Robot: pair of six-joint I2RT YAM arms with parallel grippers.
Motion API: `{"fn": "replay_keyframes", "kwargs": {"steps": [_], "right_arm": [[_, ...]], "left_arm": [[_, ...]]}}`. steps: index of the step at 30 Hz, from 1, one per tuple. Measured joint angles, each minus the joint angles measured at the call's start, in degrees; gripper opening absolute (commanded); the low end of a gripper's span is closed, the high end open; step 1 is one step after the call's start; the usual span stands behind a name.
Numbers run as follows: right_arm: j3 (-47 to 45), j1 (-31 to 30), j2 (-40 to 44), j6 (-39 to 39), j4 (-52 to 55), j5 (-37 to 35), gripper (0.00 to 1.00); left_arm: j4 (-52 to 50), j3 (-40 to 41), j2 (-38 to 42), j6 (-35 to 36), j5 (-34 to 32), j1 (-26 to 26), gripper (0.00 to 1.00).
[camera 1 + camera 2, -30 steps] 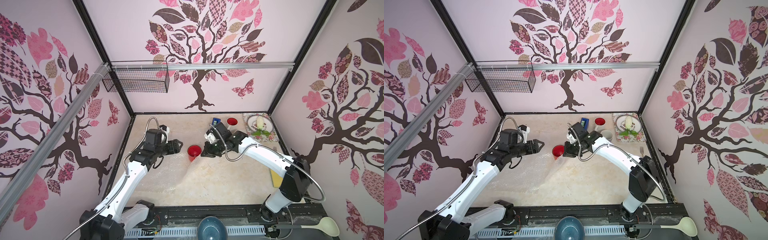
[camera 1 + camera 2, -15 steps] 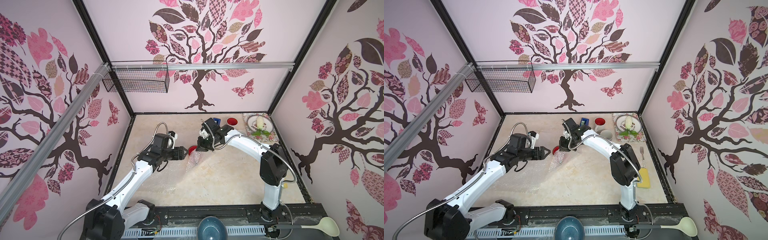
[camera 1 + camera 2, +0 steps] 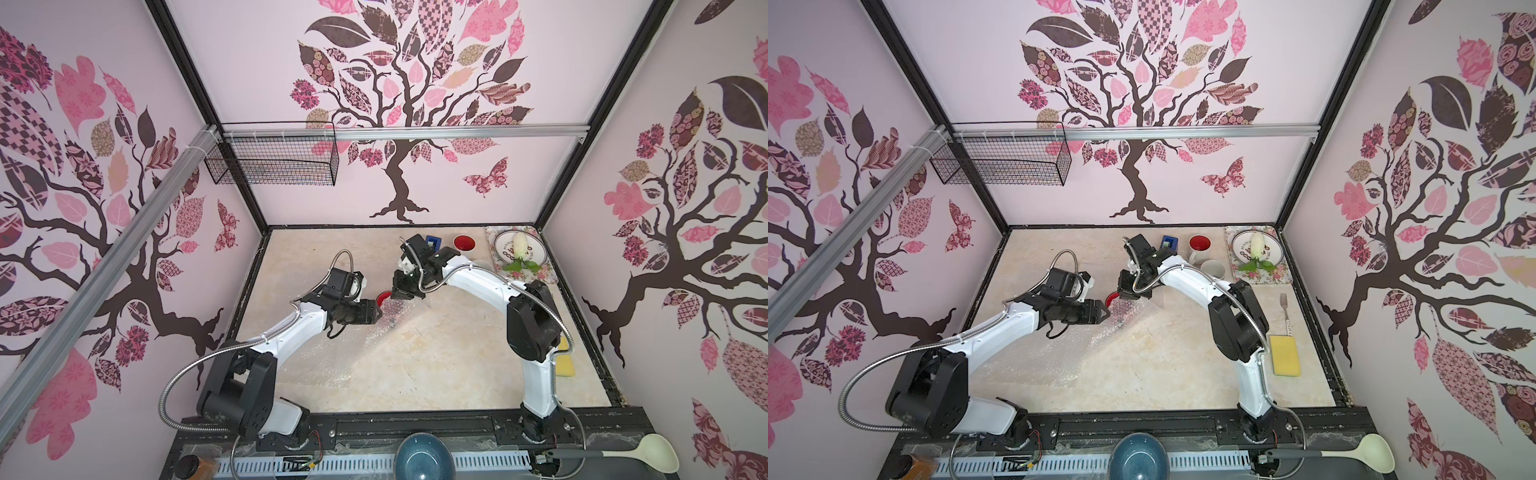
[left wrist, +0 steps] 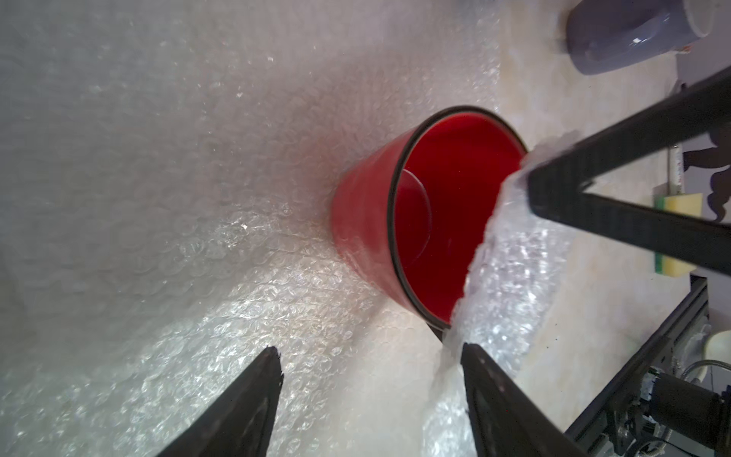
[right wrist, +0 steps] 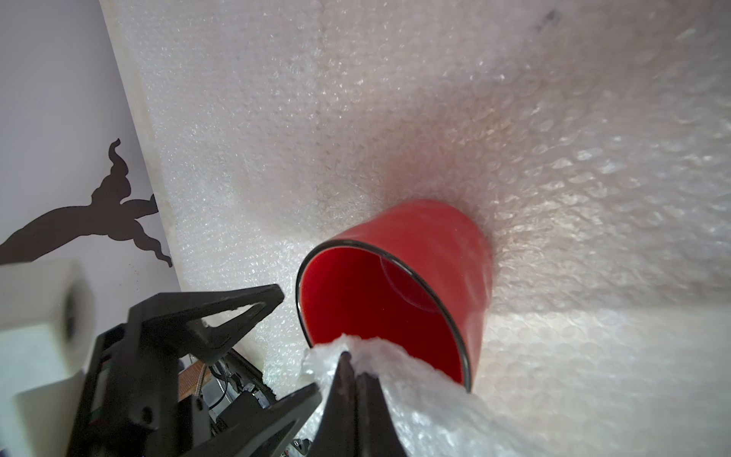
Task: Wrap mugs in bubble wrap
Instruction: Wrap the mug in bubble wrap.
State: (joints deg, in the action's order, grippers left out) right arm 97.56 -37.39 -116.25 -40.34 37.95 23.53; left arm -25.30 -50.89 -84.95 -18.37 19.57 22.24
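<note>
Dark print on the white plate (image 3: 503, 254) (image 3: 1246, 252), at the 1 o'clock corner of the desk (image 3: 436, 365), shows in both top views. Too small to read. Nothing else legible, wrist views included.

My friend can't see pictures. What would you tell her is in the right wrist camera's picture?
A red mug sits on bubbly clear wrap, its open mouth facing the camera. The right hand pinches a bunched edge of the wrap at the mug's rim, and the open left hand is beside it.
</note>
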Motion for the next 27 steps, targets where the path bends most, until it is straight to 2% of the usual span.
{"fn": "replay_keyframes", "kwargs": {"steps": [8,18,27], "right_arm": [[0.66,0.17,-0.55,0.04,0.2,-0.33,0.0],[0.66,0.92,-0.55,0.22,0.63,-1.25,0.0],[0.7,1.57,-0.9,0.22,0.63,-1.11,0.0]], "left_arm": [[0.15,-3.28,-4.48,0.68,-0.24,0.26,0.73],[2.27,-3.85,1.75,-1.57,3.28,-2.21,0.74],[2.08,-6.01,-7.43,-0.66,6.19,-1.57,0.74]]}}
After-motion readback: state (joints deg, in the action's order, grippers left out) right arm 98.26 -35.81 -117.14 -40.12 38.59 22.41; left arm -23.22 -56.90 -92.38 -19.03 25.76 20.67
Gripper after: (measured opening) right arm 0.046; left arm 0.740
